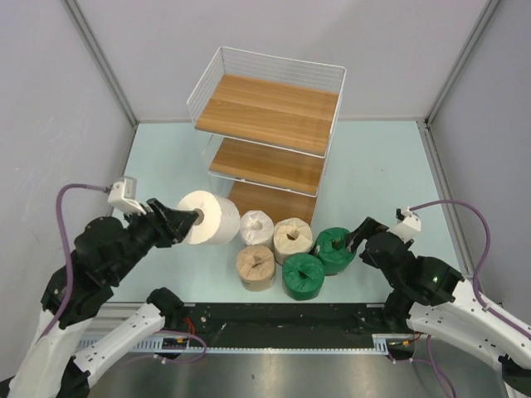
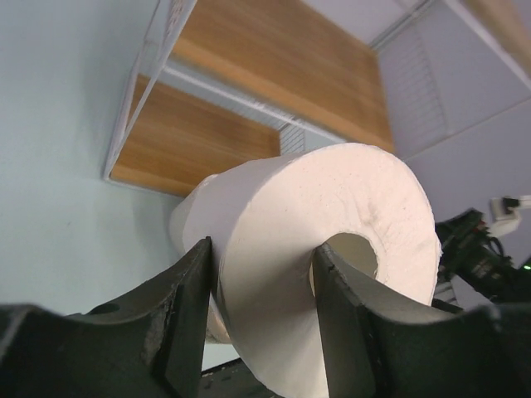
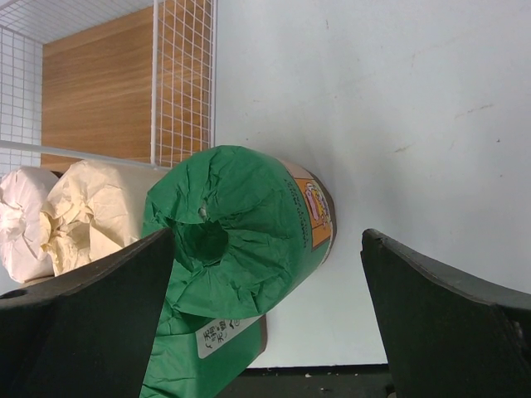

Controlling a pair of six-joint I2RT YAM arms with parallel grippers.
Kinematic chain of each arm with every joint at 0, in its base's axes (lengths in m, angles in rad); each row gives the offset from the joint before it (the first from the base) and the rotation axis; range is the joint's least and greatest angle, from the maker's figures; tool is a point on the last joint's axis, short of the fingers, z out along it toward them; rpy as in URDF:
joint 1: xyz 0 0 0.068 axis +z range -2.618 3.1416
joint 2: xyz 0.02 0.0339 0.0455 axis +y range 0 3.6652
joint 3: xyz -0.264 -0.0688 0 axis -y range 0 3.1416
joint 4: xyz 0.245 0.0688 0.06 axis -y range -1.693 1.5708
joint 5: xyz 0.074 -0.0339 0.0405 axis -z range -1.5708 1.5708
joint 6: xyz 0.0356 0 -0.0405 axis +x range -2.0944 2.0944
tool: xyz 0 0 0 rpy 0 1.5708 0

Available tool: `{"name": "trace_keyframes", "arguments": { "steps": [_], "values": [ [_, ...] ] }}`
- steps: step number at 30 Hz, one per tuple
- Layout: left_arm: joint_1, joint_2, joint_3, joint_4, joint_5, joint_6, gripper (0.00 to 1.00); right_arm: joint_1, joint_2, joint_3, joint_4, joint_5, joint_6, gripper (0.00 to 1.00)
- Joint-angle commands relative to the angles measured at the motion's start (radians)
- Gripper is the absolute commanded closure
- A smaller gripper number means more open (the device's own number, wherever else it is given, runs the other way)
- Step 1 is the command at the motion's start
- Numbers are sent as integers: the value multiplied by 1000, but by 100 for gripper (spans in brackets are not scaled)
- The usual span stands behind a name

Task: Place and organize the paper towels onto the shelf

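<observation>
White plain roll [image 1: 211,217] pinched through core wall by left gripper [image 1: 193,219], held sideways near wire shelf [image 1: 270,112]. Right gripper [image 1: 355,240] spread wide at green roll [image 1: 335,249], no grip. Step: likely placing. Next: carry onto board, release

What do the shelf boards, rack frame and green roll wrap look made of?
Shelf boards: wood or wood-look laminate, satin; grain lines show.
Rack frame: thin wire, probably white-coated metal; fine grid.
Green roll wrap: likely matte paper; crumpled creases tucked into the core, printed label.
</observation>
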Motion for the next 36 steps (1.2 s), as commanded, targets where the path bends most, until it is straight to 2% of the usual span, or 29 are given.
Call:
{"name": "trace_keyframes", "arguments": {
  "steps": [1, 10, 17, 25, 30, 36],
  "values": [
    [-4, 69, 162, 137, 81, 58, 50, 3, -2, -1, 20, 22, 28, 0],
    [-5, 326, 525, 224, 174, 152, 50, 3, -35, -2, -3, 16, 53, 0],
    [-4, 534, 804, 293, 260, 168, 46, 2, -71, -1, -37, 25, 56, 0],
    [-16, 858, 1154, 293, 308, 184, 46, 2, -104, -1, -78, 39, 66, 0],
    [-19, 981, 1242, 309, 300, 186, 46, 2, -124, -1, -79, 36, 76, 0],
    [-19, 1036, 1244, 323, 253, 207, 46, 2, -136, -1, -77, 42, 68, 0]
  ]
}}
